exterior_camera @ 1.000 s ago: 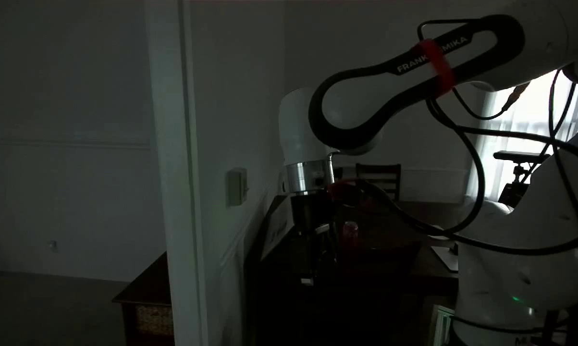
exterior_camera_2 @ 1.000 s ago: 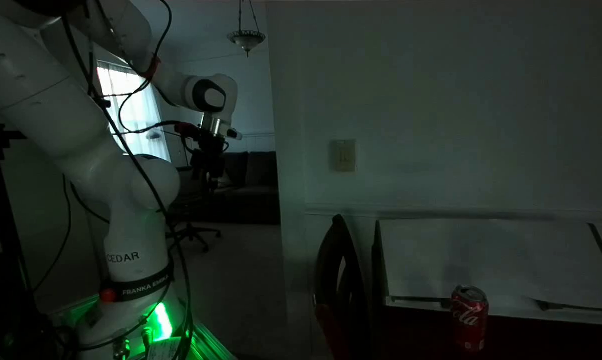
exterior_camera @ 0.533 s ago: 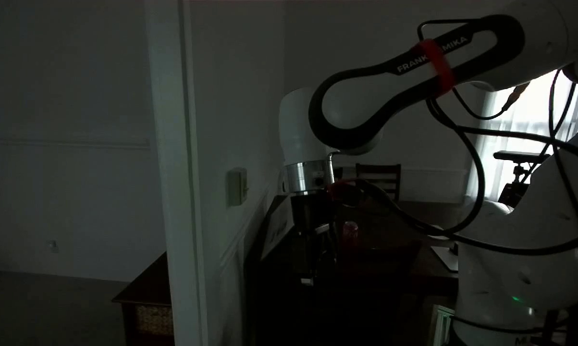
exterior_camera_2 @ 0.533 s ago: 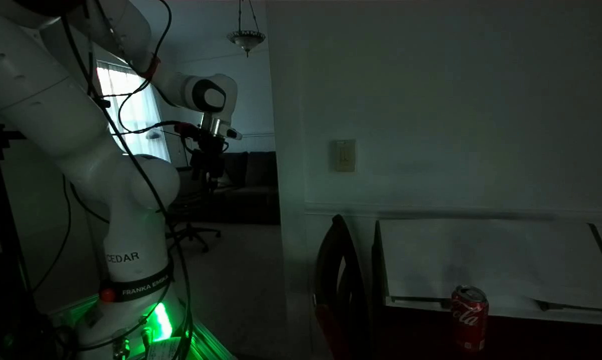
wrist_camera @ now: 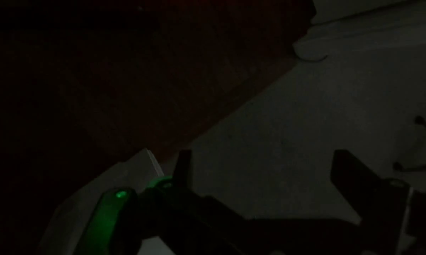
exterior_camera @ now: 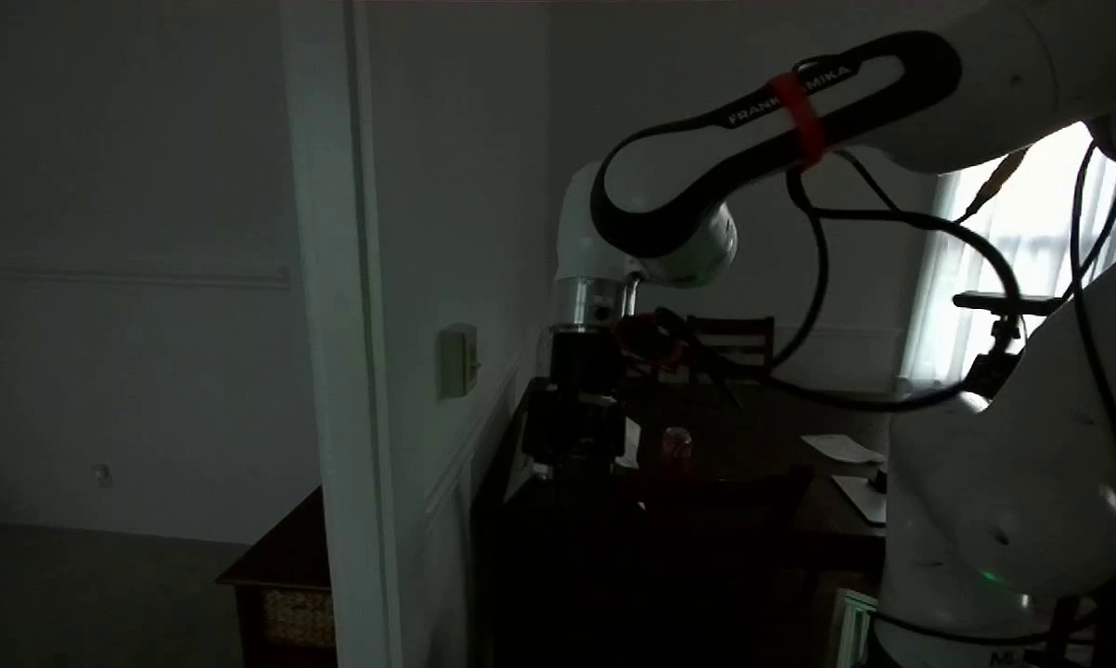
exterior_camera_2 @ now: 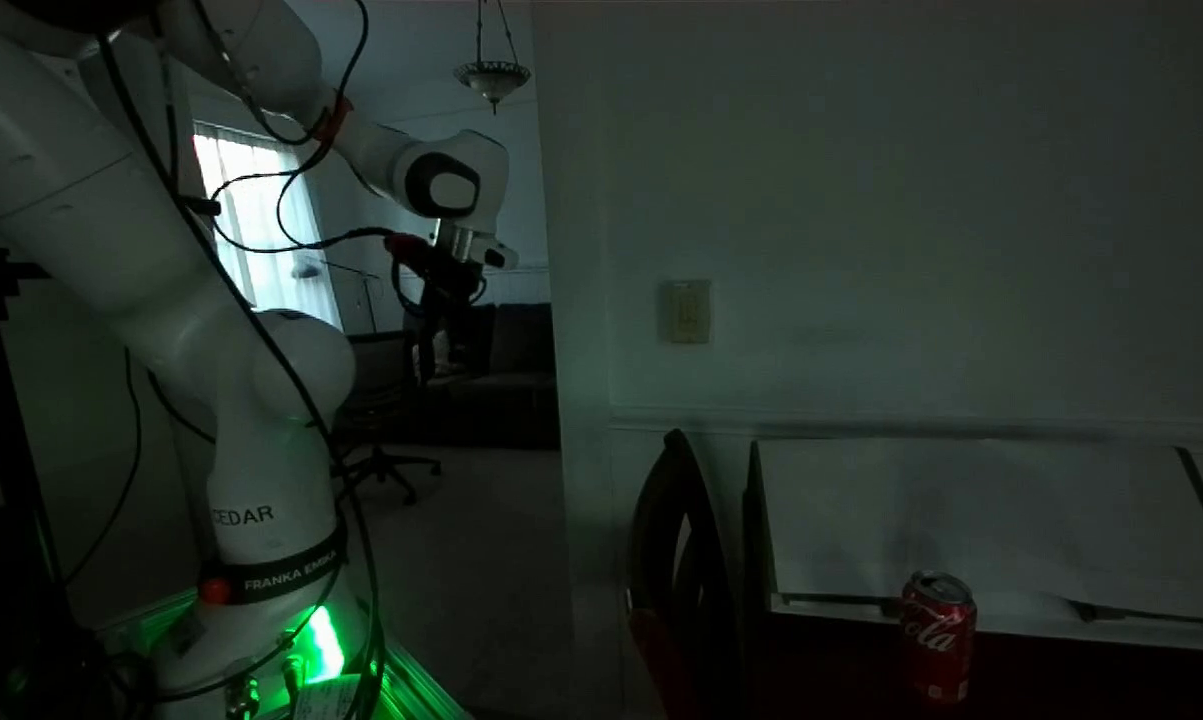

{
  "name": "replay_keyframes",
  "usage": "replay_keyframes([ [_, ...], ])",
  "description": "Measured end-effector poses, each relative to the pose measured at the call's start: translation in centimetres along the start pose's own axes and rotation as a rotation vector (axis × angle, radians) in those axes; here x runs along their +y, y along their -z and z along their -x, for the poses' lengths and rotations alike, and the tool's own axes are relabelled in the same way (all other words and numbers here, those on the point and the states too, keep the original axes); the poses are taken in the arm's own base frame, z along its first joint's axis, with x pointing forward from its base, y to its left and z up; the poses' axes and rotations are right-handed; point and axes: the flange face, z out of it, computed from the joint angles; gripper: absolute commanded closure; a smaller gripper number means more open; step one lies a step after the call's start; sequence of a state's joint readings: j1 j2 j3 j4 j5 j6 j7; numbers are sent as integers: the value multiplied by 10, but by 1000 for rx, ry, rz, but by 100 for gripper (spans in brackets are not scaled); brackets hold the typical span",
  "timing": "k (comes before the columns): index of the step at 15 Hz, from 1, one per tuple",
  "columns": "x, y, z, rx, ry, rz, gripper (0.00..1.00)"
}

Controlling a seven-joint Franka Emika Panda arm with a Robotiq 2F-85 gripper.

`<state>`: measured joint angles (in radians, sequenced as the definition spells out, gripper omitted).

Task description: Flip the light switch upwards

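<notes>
Forearm [exterior_camera_2: 376, 150] had shifted right in an exterior view, though left of light switch [exterior_camera_2: 690, 312]; I saw end effector [wrist_camera: 262, 156] wide.

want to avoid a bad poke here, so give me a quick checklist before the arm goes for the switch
1. Switch in view: ok, on the wall in both exterior views.
2. Jaws free: ok, they stand apart in the wrist view, with only floor seen between the tips.
3. Jaws aimed at the switch: not ok, they hang downward, and the wrist view does not show the switch.
4. Toggle up or down: cannot tell, too small and dark.
5. Wrist view lighting: not ok, very dark.
6. Can upright: ok, standing on the table.
</notes>
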<state>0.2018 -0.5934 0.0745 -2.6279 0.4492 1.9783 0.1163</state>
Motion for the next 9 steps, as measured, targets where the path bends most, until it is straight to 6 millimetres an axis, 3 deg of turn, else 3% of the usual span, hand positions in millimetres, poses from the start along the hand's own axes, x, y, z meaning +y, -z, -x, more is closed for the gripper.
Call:
replay_keyframes([
  [2,39,21,-14,36,-49,-84,0],
  [3,62,30,-20,57,-70,-127,8],
  [4,87,41,-24,84,-93,-173,26],
  [9,195,86,-36,255,-200,-397,62],
])
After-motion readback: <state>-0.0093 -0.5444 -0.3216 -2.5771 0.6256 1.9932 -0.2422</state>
